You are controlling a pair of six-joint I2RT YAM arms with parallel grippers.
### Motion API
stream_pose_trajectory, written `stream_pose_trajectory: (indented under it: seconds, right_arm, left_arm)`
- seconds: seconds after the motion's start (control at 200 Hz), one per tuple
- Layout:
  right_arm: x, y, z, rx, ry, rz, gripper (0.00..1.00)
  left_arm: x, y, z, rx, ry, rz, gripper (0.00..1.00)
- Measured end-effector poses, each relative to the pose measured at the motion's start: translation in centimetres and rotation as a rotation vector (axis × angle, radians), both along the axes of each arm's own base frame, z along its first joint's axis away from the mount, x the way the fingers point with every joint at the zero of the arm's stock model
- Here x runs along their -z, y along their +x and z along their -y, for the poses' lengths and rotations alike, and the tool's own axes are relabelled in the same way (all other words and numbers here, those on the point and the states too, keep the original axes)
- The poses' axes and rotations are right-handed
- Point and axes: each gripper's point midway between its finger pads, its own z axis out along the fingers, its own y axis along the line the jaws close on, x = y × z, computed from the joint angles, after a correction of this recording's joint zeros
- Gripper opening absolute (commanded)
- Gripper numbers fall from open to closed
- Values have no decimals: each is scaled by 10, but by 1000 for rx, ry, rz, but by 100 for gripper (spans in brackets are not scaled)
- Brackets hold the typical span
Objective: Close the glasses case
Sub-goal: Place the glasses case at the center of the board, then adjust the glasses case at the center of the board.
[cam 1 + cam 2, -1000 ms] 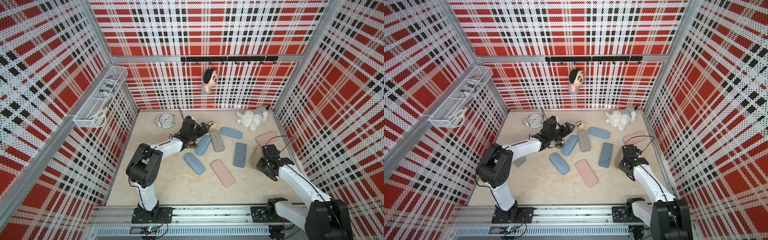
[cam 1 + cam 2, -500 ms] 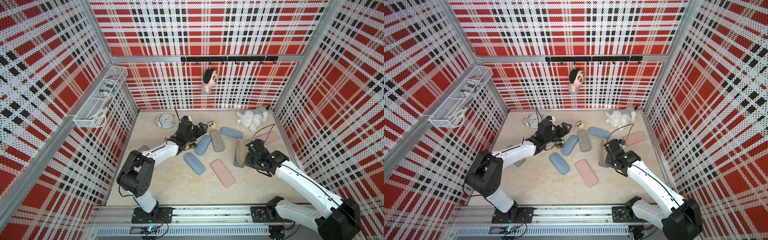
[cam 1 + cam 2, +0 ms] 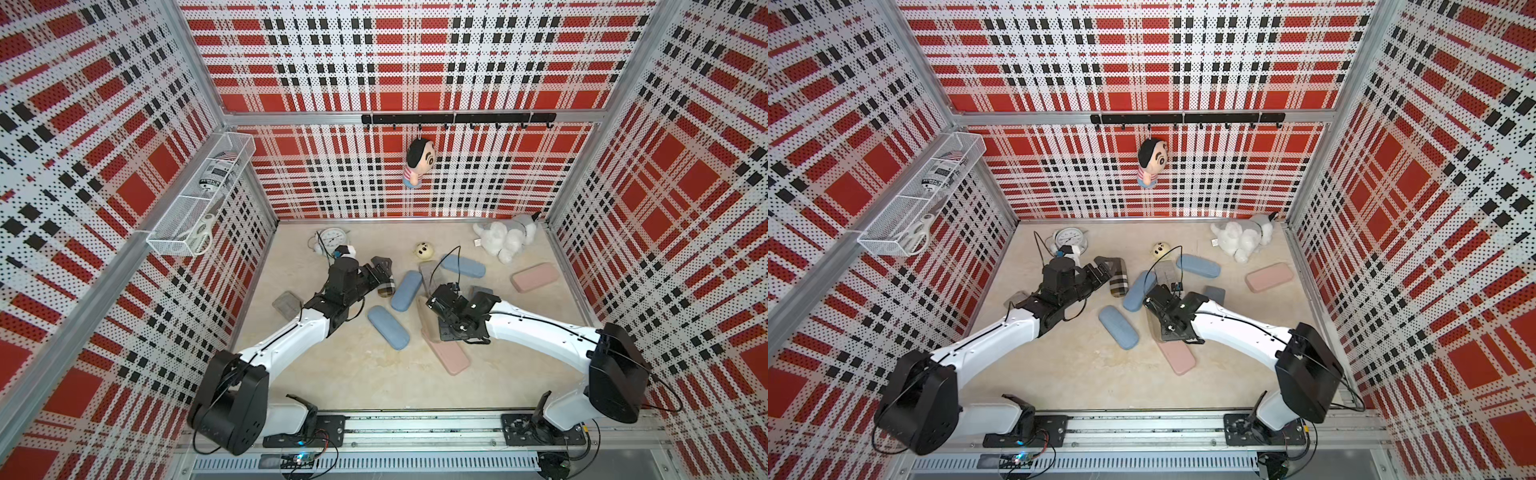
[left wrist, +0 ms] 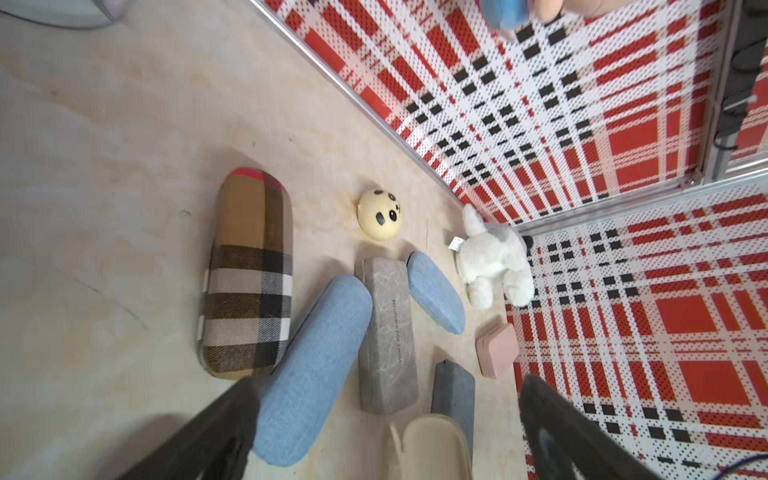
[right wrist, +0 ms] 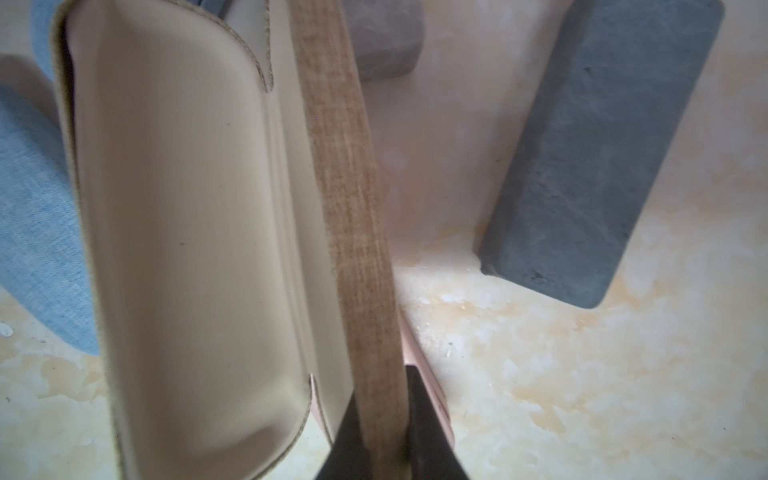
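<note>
Right gripper (image 5: pixel 384 419) clamped on one thin wall of the tan case (image 5: pixel 187 216), mid-table over an end of the pink case (image 3: pixel 453 358). Case gapes open, cream lining bare, no glasses inside. Step: closing not yet done. Next: fold the halves together, probably with help from the left gripper (image 3: pixel 379 272), which is spread wide and empty beside the plaid case (image 4: pixel 249 274). Wall basket (image 3: pixel 170 226) holds scissors (image 3: pixel 201 235)

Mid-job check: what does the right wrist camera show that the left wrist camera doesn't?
Only the right wrist view: the right gripper shut on one tan half of the open case.
Only the left wrist view: the plaid case, the panda-face ball, the plush dog, and the left gripper open.
Both: the open case's cream inside and the dark grey case beside it.
</note>
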Motion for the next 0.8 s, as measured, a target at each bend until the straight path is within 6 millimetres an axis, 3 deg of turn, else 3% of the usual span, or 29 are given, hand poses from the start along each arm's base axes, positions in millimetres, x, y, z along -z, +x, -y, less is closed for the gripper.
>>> stream_pose_trajectory:
  seconds: [0.125,0.321,0.586,0.802]
  right_arm:
    - [3,1,-21,-44,6,1,12]
    - [10,-3,-45,-91,11,-9,12]
    - [27,-9,-54,-105,-18,-40,12]
    - [33,-15,-60,-116,-23,-46,12]
  left_arm:
    - [-13,-12,-27,-56,-12,35,98]
    - [-13,-28,-55,-115,-9,34,98]
    - [-7,-45,-68,-136,-6,25,98]
    - [-2,-47,-70,-136,-2,9,98]
